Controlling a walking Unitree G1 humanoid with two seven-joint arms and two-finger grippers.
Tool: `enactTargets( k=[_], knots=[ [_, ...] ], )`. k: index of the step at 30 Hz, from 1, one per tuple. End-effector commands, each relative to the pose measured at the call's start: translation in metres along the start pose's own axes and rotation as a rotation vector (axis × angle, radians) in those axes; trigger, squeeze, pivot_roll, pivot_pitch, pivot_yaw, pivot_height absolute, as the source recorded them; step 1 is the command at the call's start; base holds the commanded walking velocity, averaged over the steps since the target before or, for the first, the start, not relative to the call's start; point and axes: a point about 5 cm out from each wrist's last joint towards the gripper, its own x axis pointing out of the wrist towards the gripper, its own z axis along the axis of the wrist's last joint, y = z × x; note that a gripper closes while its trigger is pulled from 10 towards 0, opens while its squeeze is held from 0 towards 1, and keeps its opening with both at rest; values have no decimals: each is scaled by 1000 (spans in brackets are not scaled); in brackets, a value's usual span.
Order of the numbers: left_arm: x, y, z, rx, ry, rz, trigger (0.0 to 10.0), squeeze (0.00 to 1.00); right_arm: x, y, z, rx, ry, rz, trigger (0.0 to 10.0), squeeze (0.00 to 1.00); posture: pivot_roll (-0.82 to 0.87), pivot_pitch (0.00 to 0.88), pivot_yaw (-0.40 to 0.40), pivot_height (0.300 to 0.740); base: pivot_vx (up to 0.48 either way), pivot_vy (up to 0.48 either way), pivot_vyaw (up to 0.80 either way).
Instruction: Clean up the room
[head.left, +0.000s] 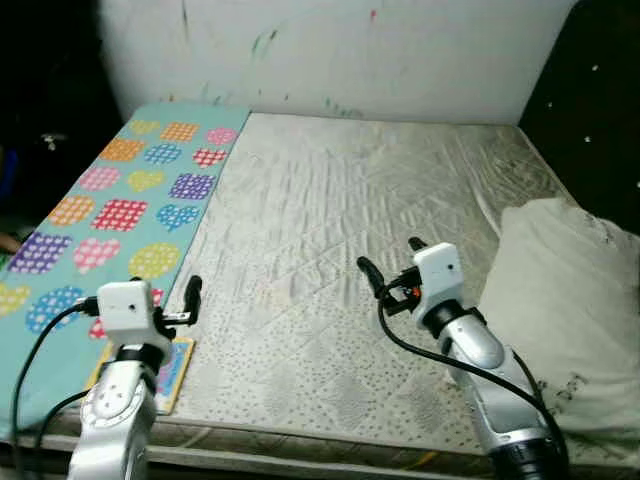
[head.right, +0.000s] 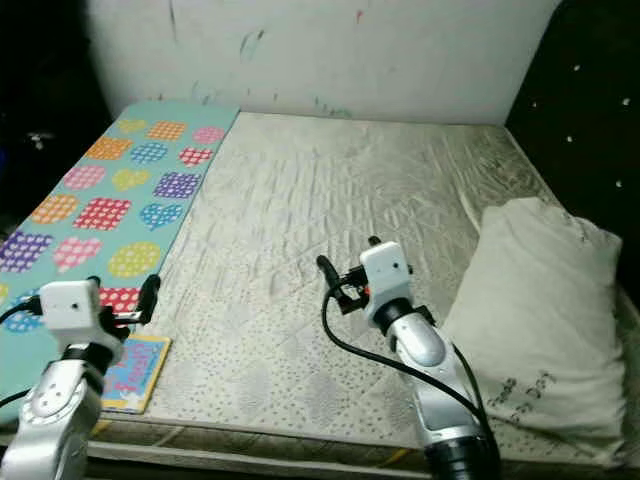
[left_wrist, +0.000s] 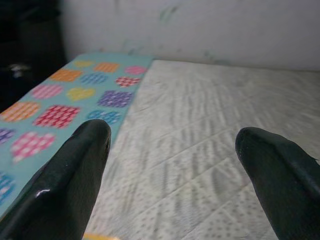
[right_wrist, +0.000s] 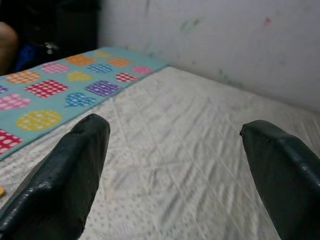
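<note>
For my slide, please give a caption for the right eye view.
Both open grippers, left and right, hover over a bare mattress beside a pillow.

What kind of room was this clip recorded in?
Most likely a bedroom, perhaps a child's: a bare quilted mattress takes up most of the view, a pillow lies on its right side, a teal heart-patterned mat runs along its left, and the wall behind carries crayon-like scribbles.

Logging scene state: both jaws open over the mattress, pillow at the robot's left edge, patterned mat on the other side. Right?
Not quite: the pillow lies at the robot's right edge of the mattress, as the left eye view shows. The patterned mat is on the left. The rest holds: left gripper and right gripper both have open jaws over the mattress.
</note>
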Motion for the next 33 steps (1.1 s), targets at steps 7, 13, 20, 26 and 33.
enactTargets(
  k=[7,13,20,26,33],
  knots=[
    [9,-13,-12,-14,36,-42,10000,0,-8,-12,8,-35,-47,-65,10000,0,-239,0,74,740,0,0,0],
    [24,-31,-12,-16,32,-115,10000,0,-14,-14,10,-28,-60,-124,10000,0,-299,0,117,740,0,0,0],
    [26,-34,-16,-17,49,-129,10000,0,-22,-7,5,-19,-27,-114,10000,0,-313,0,124,740,0,0,0],
    [17,-26,-28,7,81,-88,10000,0,-30,0,-4,3,-8,-113,10000,0,-298,0,138,740,0,0,0],
    [18,-29,-29,27,78,-101,10000,0,-28,-1,-4,16,-8,-140,10000,0,-304,0,139,740,0,0,0]
  ],
)
